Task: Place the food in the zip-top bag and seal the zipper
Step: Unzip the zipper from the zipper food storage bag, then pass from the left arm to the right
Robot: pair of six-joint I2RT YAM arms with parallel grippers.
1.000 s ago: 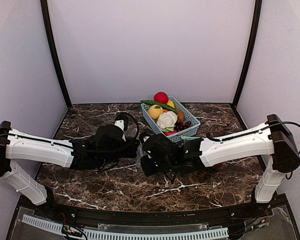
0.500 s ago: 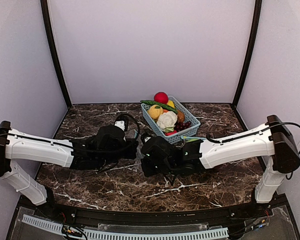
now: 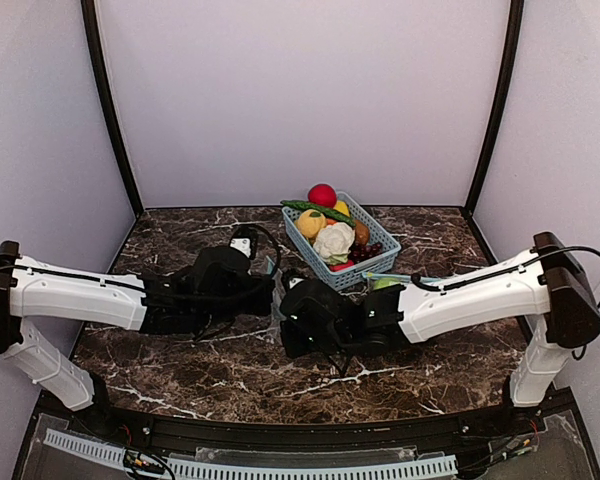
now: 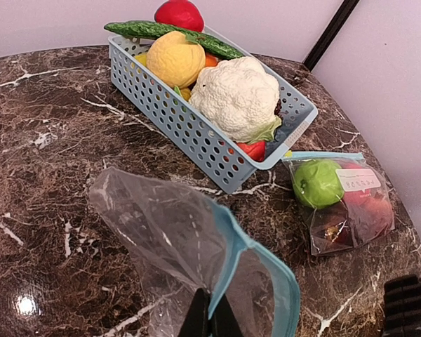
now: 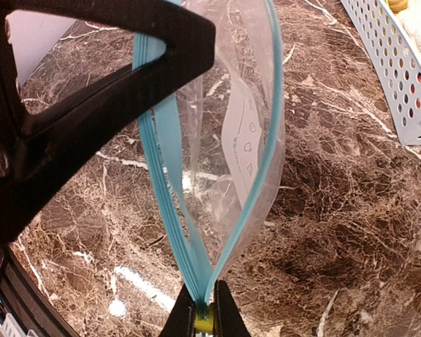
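Pinching the gaping zip-top bag tight at its teal rim: left gripper, right gripper.

1. The tabletop looks like polished dark marble, glossy, white-veined.
2. The zip-top bag is thin clear plastic film, crinkled, blue-edged.
3. The basket is matt light-blue perforated plastic.

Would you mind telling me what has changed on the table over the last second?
The right arm eased its wrist toward the near edge, uncovering the green apple in the filled bag beside the basket. The left arm nudged slightly toward the back wall. Both jaws hold the empty zip-top bag by its rim; the basket and its food have not moved.
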